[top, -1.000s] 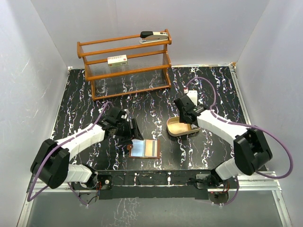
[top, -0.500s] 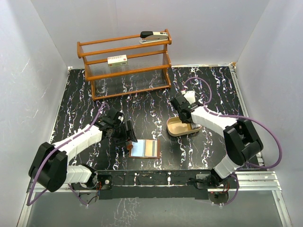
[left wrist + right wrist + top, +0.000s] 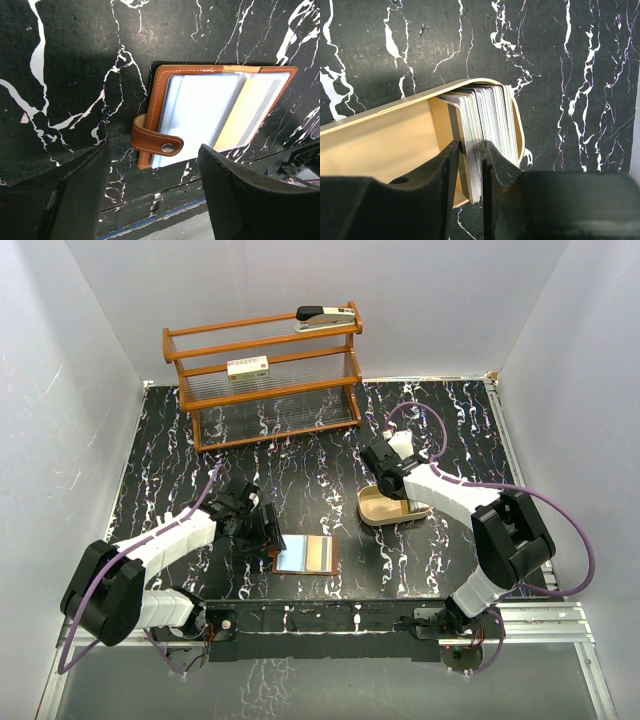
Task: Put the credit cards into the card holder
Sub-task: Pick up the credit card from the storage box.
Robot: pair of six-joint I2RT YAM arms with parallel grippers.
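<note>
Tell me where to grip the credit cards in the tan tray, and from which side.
Pinch the free upper edges of the credit cards from above, one finger on each flat face. They stand on edge, packed against the rounded end of the tray, so only those edges are exposed. The right gripper is set that way, closed on a few.

Table (image 3: 450,420): we are seeing a black top veined white.
Wooden rack (image 3: 265,375): we are finding it standing at the far side.
Card holder (image 3: 308,554): lying open near the front edge.
Tan tray (image 3: 380,510): sitting apart, farther right.
</note>
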